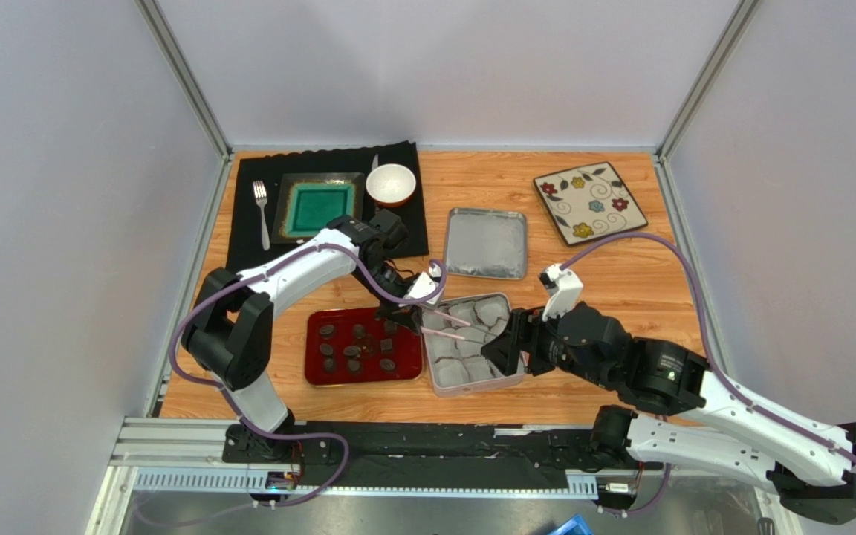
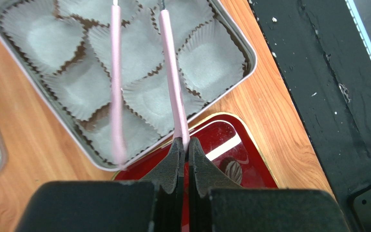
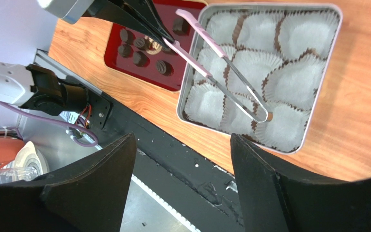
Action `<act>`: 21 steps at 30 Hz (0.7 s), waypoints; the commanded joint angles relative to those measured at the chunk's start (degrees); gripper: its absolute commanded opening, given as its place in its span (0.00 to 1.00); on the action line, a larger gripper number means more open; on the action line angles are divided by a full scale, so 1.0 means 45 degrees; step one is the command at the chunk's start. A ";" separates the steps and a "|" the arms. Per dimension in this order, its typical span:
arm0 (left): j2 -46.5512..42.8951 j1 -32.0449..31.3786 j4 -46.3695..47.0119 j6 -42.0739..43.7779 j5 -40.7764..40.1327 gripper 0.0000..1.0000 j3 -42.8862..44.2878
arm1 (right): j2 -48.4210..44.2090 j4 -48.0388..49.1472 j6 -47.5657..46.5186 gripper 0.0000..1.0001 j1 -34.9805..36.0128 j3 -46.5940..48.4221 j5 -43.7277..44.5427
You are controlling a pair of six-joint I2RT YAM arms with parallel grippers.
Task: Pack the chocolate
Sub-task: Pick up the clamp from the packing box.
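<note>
Several small dark chocolates (image 1: 352,351) lie on a red tray (image 1: 321,377); they also show in the right wrist view (image 3: 162,66). Right of the tray stands an open silver tin (image 1: 434,368) lined with white paper cups, all empty as far as they show. My left gripper (image 1: 405,301) is shut on pink-handled tongs (image 1: 449,321) over the tray's right edge. The tongs (image 2: 172,77) reach out over the tin (image 2: 250,53). Their tips (image 3: 265,116) meet above a cup, and they hold nothing. My right gripper (image 1: 511,340) is open and empty beside the tin's right side.
The tin's lid (image 1: 486,242) lies behind the tin. A floral plate (image 1: 589,203) sits at the back right. A black mat (image 1: 248,223) at the back left holds a teal dish, a fork and a white bowl (image 1: 390,184). A black rail (image 3: 182,150) runs along the near edge.
</note>
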 commanded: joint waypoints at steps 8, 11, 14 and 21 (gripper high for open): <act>-0.1426 0.0108 -0.3650 -0.0747 0.2974 0.00 0.2662 | -0.1440 0.0956 -0.3953 0.77 0.0060 0.0893 0.1167; -0.1562 0.0302 -0.5571 -0.1672 0.4049 0.00 0.3268 | -0.1674 0.1268 -0.4908 0.77 0.0060 0.1011 0.0993; -0.2303 0.1061 -0.5552 -0.2948 0.5784 0.00 0.3019 | -0.1812 0.1698 -0.5574 0.79 0.0060 0.1049 0.0836; -0.3398 0.1514 -0.5126 -0.5370 0.9205 0.00 0.2178 | -0.1482 0.2556 -0.6493 0.80 0.0060 0.1420 -0.0296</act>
